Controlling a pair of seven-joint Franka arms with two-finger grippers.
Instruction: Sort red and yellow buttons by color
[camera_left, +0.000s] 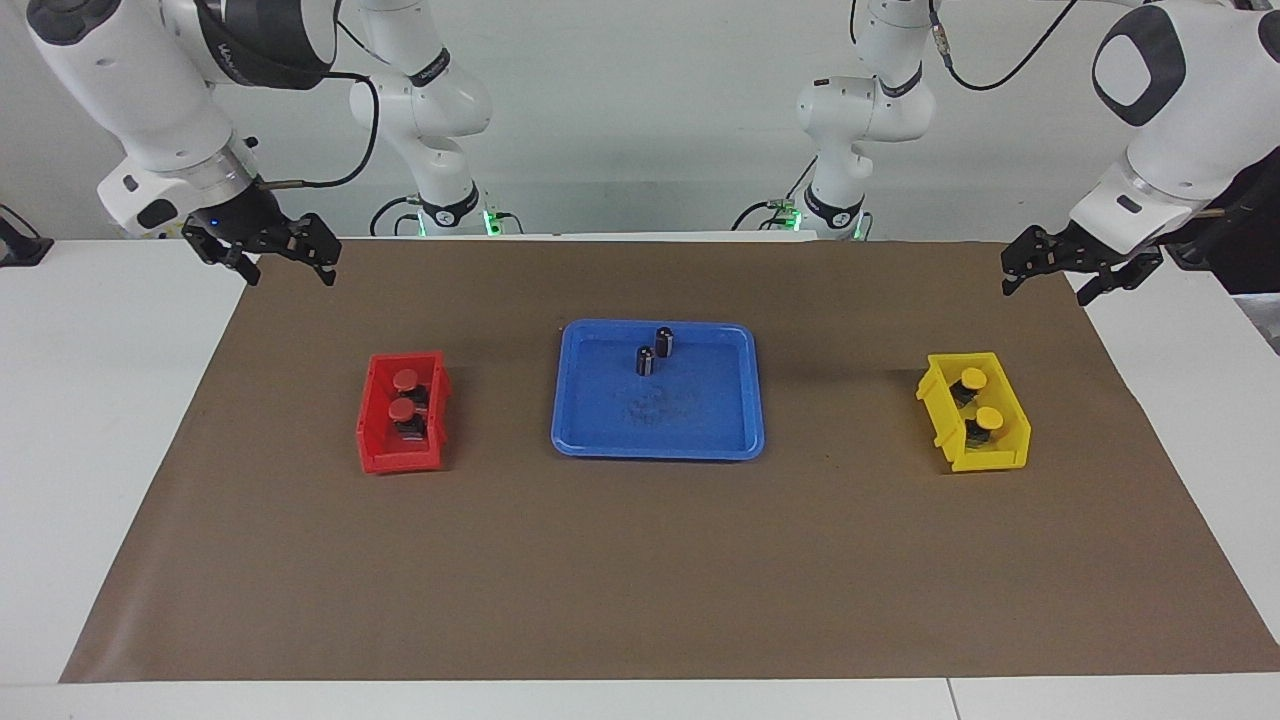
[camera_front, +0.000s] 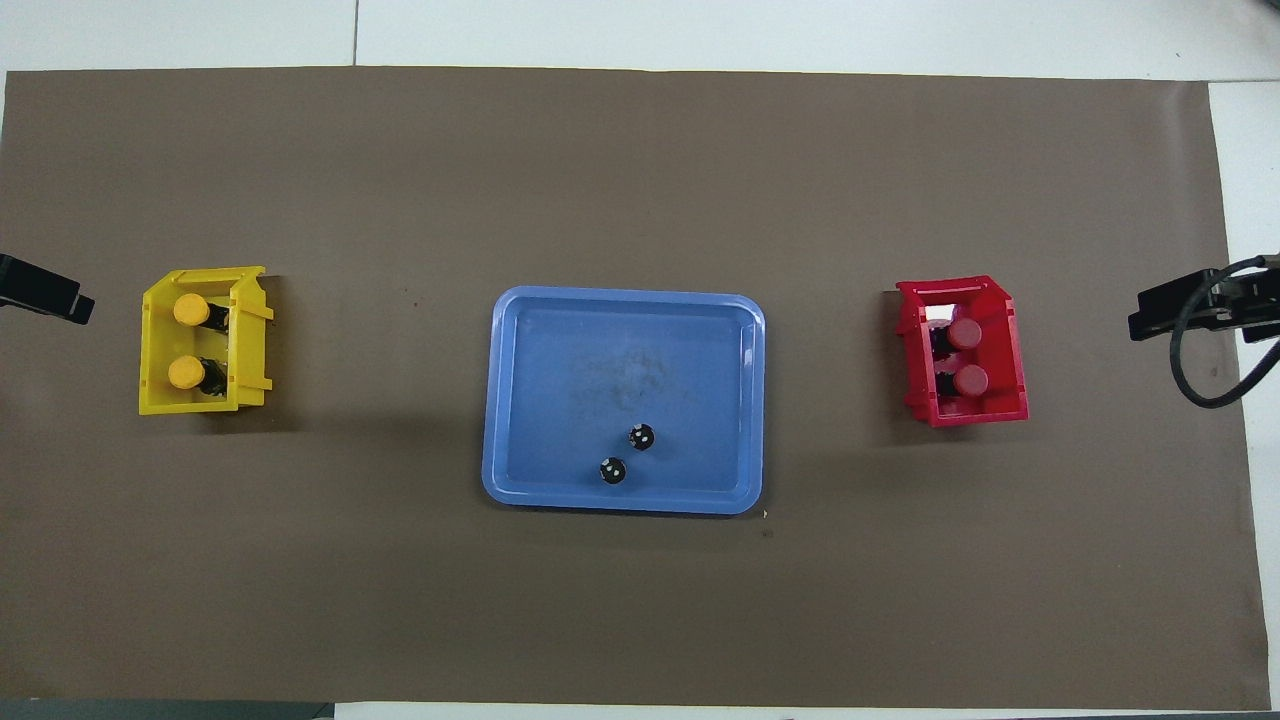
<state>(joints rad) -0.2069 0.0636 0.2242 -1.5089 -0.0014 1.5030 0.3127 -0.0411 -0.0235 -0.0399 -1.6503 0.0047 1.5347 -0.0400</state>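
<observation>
From the facing view I judge the sort finished: both red-capped push buttons (camera_left: 405, 395) sit in the small red plastic bin (camera_left: 378, 455) toward the right arm's end of the worktop (camera_left: 640, 580), both yellow-capped push buttons (camera_left: 981, 398) in the small yellow plastic bin (camera_left: 1000, 462) toward the left arm's end, and only two small black cylinders (camera_left: 655, 351) stand in the blue plastic tray (camera_left: 600, 440) between them. The right tool (camera_left: 268, 255) and the left tool (camera_left: 1075, 268) hang spread and empty over the brown paper's corners, the right arm waiting, the left moving. From the overhead view, each yellow button (camera_front: 188, 341) and each red button (camera_front: 966, 356) stands caps-up, the pairs lined along their bins' long axis; nothing looks left to move.
</observation>
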